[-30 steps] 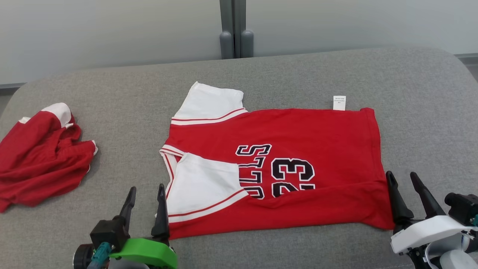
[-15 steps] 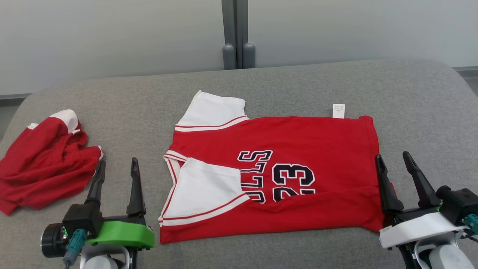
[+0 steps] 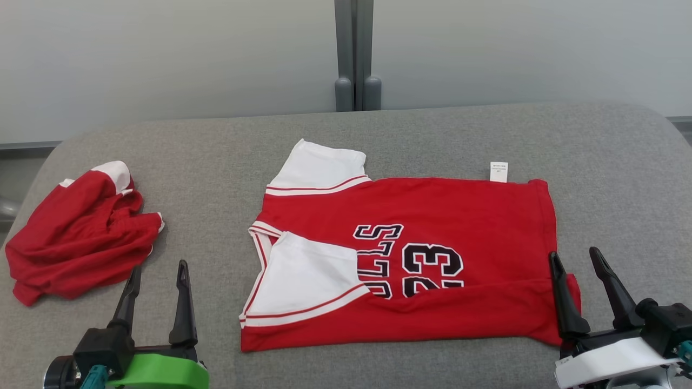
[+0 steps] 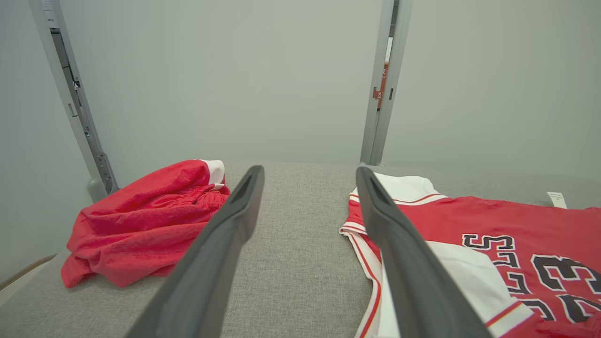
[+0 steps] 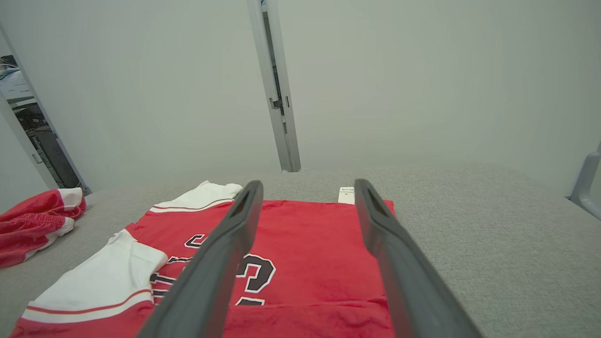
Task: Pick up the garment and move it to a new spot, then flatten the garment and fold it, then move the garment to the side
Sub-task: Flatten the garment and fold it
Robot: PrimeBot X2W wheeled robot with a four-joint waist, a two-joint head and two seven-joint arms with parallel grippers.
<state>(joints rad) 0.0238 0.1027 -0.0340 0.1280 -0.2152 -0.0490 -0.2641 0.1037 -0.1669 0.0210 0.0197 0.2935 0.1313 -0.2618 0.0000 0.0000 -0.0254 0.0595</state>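
**Jersey flat at centre, both claws wide open**

The red jersey [image 3: 432, 210] lies centred on the grey cushion [image 3: 216, 156], near sleeve folded over it. Left gripper [image 3: 159, 266] gapes, empty, between it and a crumpled red garment [image 3: 81, 232]. Right gripper [image 3: 573, 252], jaws spread, hovers at the jersey's hem corner.

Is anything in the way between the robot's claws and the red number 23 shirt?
Nothing visible is. Only bare grey cushion lies between the left claw and the shirt, and the right claw hovers at its edge.
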